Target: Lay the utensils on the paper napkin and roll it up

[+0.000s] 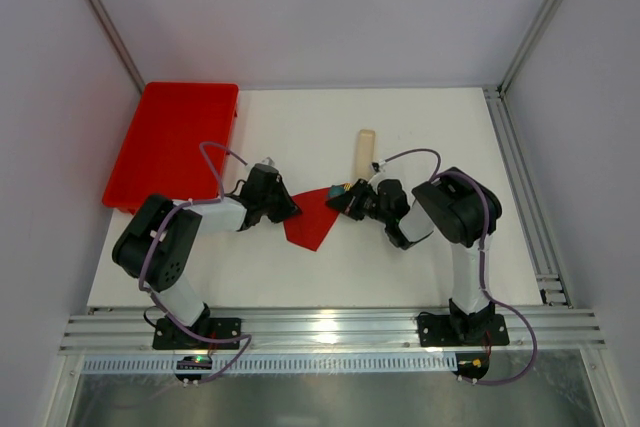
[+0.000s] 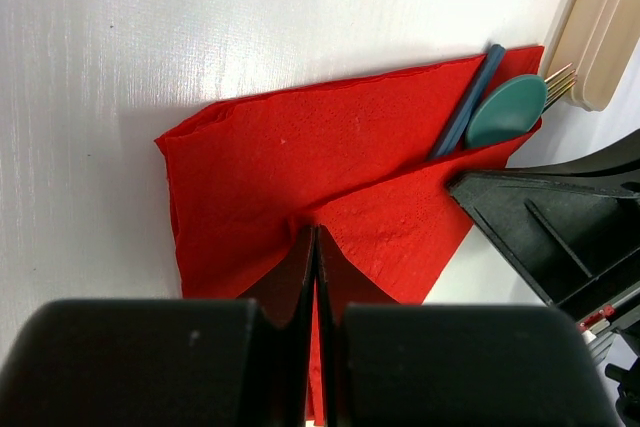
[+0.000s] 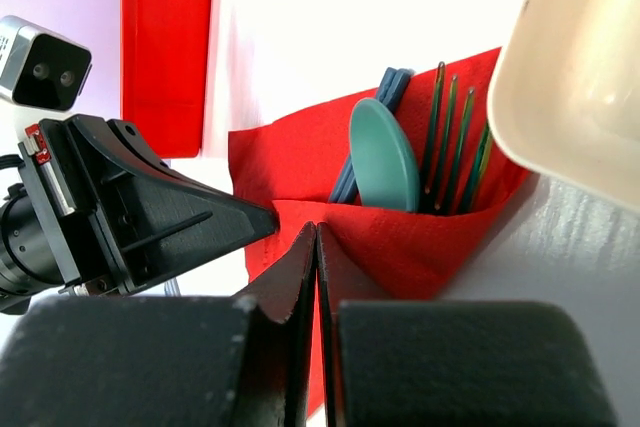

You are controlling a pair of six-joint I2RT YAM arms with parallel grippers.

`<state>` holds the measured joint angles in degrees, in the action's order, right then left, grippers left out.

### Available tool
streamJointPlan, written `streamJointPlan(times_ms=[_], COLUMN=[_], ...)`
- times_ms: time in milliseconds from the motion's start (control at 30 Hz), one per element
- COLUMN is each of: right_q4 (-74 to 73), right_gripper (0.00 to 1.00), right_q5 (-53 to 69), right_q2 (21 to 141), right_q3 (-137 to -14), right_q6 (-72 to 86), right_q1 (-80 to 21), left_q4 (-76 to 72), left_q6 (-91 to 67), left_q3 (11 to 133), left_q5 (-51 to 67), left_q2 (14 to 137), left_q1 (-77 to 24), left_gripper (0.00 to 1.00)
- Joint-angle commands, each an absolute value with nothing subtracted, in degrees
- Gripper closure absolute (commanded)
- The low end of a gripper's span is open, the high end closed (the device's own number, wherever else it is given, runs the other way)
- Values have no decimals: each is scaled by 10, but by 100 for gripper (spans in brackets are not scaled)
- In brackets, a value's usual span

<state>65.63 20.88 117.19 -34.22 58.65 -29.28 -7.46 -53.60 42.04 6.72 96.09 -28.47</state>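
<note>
The red paper napkin (image 1: 312,217) lies at the table's middle with one flap folded over the utensils (image 1: 338,188). In the left wrist view the napkin (image 2: 300,157) covers them up to a teal spoon bowl (image 2: 506,107) and a blue handle (image 2: 468,107) at its far corner. The right wrist view shows the spoon (image 3: 385,157) and fork tines (image 3: 450,137) sticking out of the fold. My left gripper (image 2: 315,232) (image 1: 292,212) is shut on the napkin's folded edge. Opposite it, my right gripper (image 3: 316,229) (image 1: 342,201) is shut on the same fold.
A big red plastic tray (image 1: 172,142) sits at the back left. A pale beige oblong strip (image 1: 365,151) lies just beyond the napkin, close to the right gripper, and fills the upper right of the right wrist view (image 3: 575,67). The two grippers nearly touch.
</note>
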Motion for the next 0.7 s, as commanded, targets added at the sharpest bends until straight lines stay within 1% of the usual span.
streamJointPlan(times_ms=[0,233,533,667], right_q4=[635,616,493,480], right_gripper=[96,96,96,96], right_q5=[180,174,136,126], right_q2=[1179,1168,1129,1123], right_q3=[-350,-352,-374,-379], right_q6=[562,555,513,509], right_q1=[-284,-278,-278,-278], left_q4=[-19,-19,-17,-14], left_q6=[-513,-514,-512,-511], left_q3=[397,394,393,391], left_q5=[48,48,47,47], left_q2=[972,973,972,971], left_q1=[-284,-284,-283,-283], left_gripper=[100,100,100,100])
